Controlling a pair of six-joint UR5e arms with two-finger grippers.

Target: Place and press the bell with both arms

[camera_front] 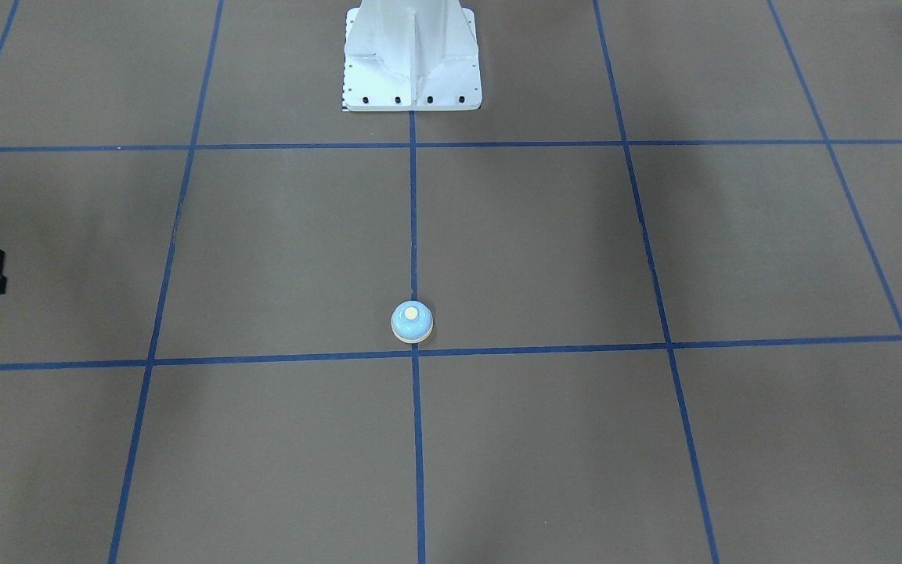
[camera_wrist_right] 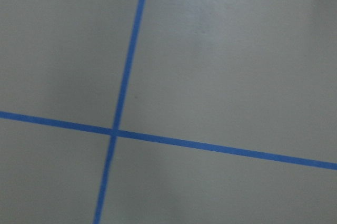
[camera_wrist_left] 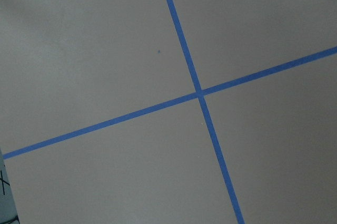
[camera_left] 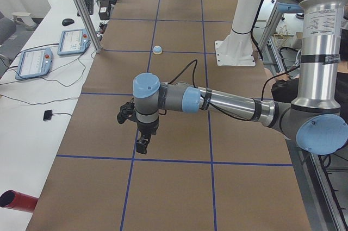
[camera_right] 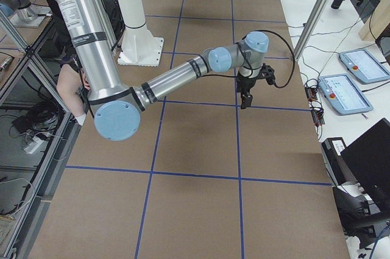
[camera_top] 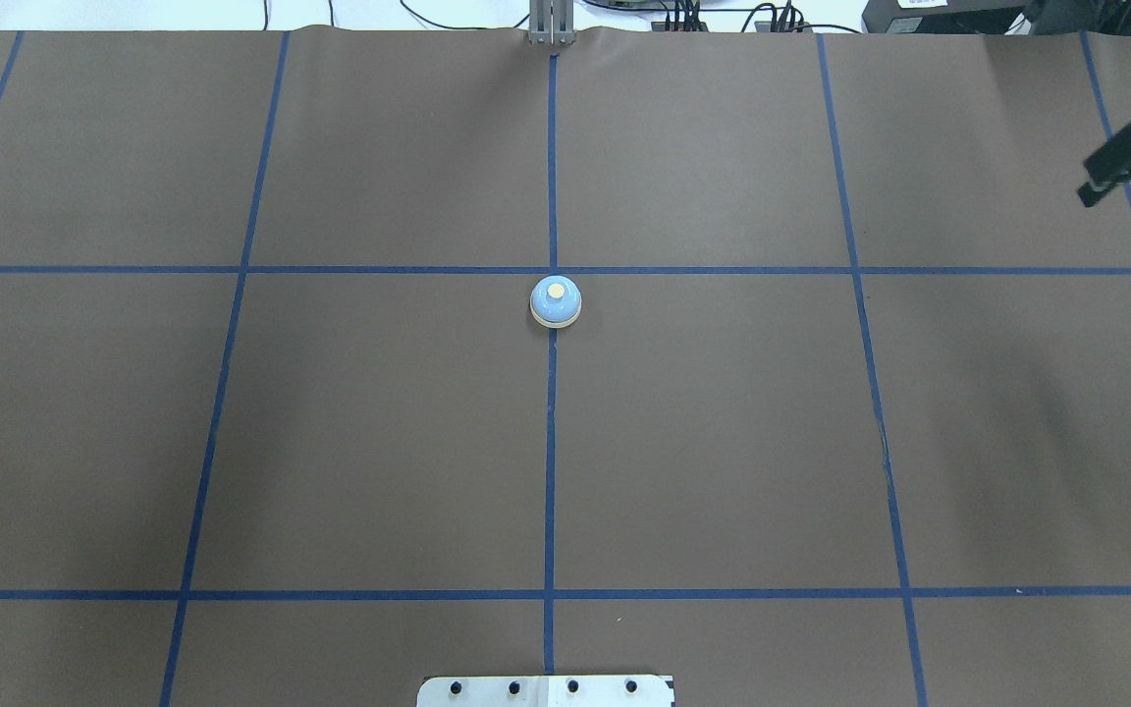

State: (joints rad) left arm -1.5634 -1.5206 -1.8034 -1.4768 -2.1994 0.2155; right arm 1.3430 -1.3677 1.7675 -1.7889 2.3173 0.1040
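Note:
The light-blue bell (camera_front: 412, 322) with a cream button stands upright on the brown table at the crossing of two blue tape lines, untouched. It also shows in the overhead view (camera_top: 556, 301) and small in the left view (camera_left: 157, 50). My right gripper (camera_top: 1101, 187) hangs above the table's far right edge, well away from the bell, and also shows in the right view (camera_right: 244, 102); it is open. My left gripper (camera_left: 142, 145) points down over the table's left end, seen only from the side. Both wrist views show only bare table and tape.
The white mounting pedestal (camera_front: 412, 59) stands at the robot's side of the table, in line with the bell. A metal frame post (camera_left: 81, 11) and teach pendants (camera_left: 35, 60) flank the far side. A red cylinder (camera_left: 16, 201) lies off the table's left end.

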